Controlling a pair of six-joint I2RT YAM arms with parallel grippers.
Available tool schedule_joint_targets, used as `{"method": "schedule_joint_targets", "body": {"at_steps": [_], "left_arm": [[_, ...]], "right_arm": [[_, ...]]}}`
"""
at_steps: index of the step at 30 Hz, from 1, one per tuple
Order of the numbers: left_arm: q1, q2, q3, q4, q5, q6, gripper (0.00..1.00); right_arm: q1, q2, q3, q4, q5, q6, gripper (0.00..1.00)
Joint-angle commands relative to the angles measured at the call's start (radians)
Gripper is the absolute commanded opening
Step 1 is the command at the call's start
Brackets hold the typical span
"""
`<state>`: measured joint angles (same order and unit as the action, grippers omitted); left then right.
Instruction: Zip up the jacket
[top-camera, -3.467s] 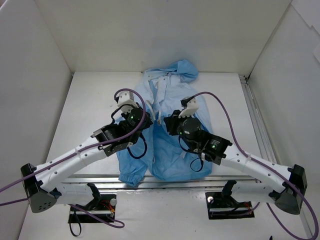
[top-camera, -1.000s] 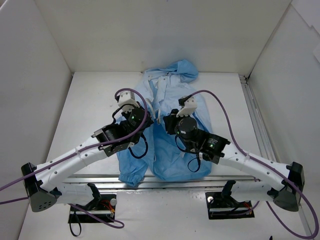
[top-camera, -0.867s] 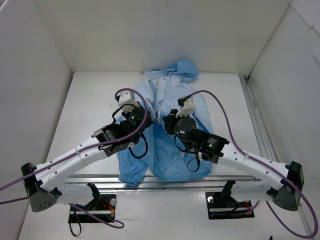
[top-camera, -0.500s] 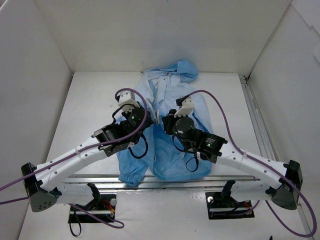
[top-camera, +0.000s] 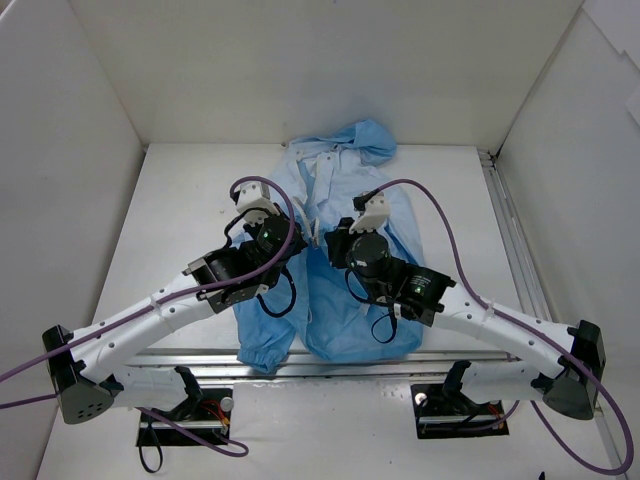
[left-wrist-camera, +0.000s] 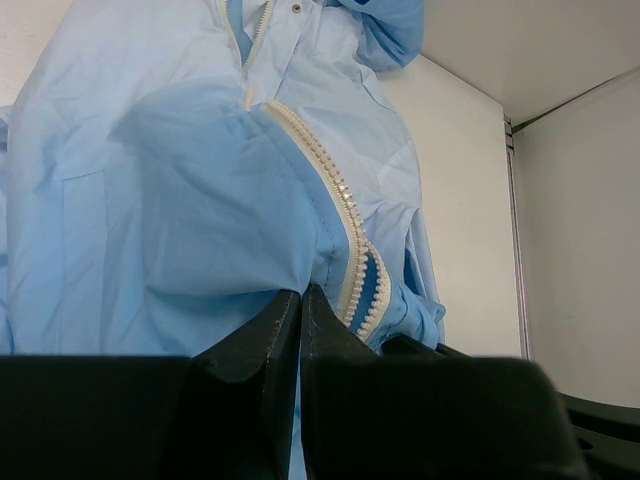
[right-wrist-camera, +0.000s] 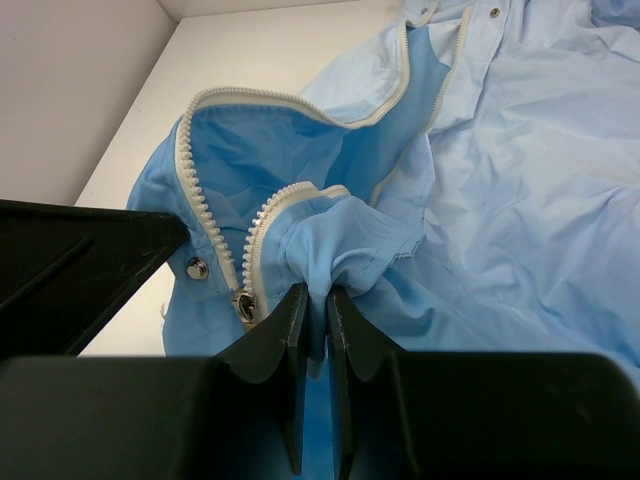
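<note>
The light blue jacket (top-camera: 350, 190) lies flat on the white table, hood at the far end, front open. My left gripper (top-camera: 293, 225) is shut on the jacket's left front edge; in the left wrist view (left-wrist-camera: 300, 297) the fabric is pinched beside the cream zipper teeth (left-wrist-camera: 338, 205). My right gripper (top-camera: 325, 238) is shut on a bunched fold of the right front edge (right-wrist-camera: 317, 300). The metal zipper slider (right-wrist-camera: 243, 307) hangs just left of my right jaws, below a snap (right-wrist-camera: 197, 267). The two grippers are close together and hold both edges lifted.
White walls enclose the table on three sides. An aluminium rail (top-camera: 512, 250) runs along the right side and another (top-camera: 200, 357) along the near edge. The jacket's sleeve cuff (top-camera: 262, 352) reaches the near rail. Purple cables loop over both arms.
My right gripper has crept left and a little away, closer to the left gripper, with the fabric in it. The left arm has not moved.
</note>
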<state>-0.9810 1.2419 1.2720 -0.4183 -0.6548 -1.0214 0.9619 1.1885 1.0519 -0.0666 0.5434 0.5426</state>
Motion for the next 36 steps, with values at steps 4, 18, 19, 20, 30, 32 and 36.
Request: {"method": "schedule_joint_targets", "body": {"at_steps": [4, 18, 19, 20, 30, 32, 36], "left_arm": [[-0.004, -0.019, 0.043, 0.058, -0.011, 0.017, 0.0], [-0.004, -0.025, 0.032, 0.056, -0.003, 0.014, 0.0], [-0.004, -0.025, 0.03, 0.058, -0.003, 0.014, 0.0], [-0.004, -0.025, 0.029, 0.056, -0.003, 0.014, 0.0], [-0.013, -0.03, 0.018, 0.056, -0.005, 0.015, 0.0], [-0.013, -0.032, 0.017, 0.058, -0.006, 0.015, 0.0], [-0.022, -0.03, 0.015, 0.059, -0.006, 0.021, 0.0]], "right_arm": [[0.001, -0.013, 0.057, 0.071, 0.044, 0.005, 0.0], [0.0, -0.012, 0.066, 0.071, 0.044, 0.008, 0.0], [-0.002, -0.012, 0.066, 0.071, 0.046, 0.01, 0.0], [-0.002, -0.012, 0.068, 0.071, 0.046, 0.01, 0.0], [0.001, -0.001, 0.089, 0.044, 0.058, 0.017, 0.0], [0.0, 0.002, 0.097, 0.037, 0.064, 0.02, 0.0], [0.0, 0.005, 0.105, 0.027, 0.066, 0.022, 0.0]]}}
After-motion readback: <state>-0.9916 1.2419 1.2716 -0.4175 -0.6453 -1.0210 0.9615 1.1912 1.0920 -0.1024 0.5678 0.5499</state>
